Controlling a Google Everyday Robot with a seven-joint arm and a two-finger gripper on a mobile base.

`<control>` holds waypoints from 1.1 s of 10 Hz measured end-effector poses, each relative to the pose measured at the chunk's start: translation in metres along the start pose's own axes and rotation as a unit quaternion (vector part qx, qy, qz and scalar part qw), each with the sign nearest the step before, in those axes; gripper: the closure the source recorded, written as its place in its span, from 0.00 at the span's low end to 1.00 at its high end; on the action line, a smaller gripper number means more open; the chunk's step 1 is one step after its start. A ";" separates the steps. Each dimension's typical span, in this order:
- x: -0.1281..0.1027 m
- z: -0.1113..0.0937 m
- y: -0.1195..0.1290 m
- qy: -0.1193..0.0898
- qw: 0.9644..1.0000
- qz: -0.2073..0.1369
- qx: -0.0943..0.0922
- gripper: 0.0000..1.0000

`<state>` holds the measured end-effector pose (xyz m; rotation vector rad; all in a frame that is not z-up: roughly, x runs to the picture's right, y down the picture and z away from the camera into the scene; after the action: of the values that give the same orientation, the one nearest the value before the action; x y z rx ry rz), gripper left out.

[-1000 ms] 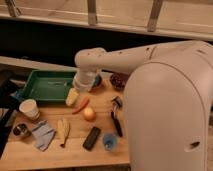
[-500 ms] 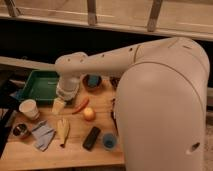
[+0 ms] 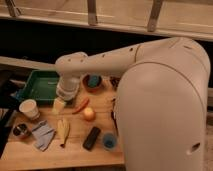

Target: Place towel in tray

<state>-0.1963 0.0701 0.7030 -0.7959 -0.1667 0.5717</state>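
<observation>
Since the crumpled blue-grey cloth towel (image 3: 44, 135) lies on the wooden table (image 3: 70, 150) near its front left corner, well apart from the green plastic tray (image 3: 37, 85) at the back left, nothing of the task looks done. By my judgement the grasp, the lift and the carry are all left. The white arm (image 3: 100, 62) reaches leftward across the table and bends down at the wrist, so the pale gripper (image 3: 59, 105) hangs just before the tray's near edge, behind the towel and apparently clear of it; whether it is spread or closed I cannot tell.
</observation>
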 end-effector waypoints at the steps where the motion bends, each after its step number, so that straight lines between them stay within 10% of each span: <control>1: -0.007 0.003 0.008 0.000 1.000 -0.023 -0.002 0.20; 7: -0.113 0.078 0.105 0.001 0.985 -0.167 -0.054 0.20; 11: -0.134 0.121 0.125 0.001 0.976 -0.200 -0.082 0.20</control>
<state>-0.4035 0.1425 0.7068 -0.8934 -0.3670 0.1779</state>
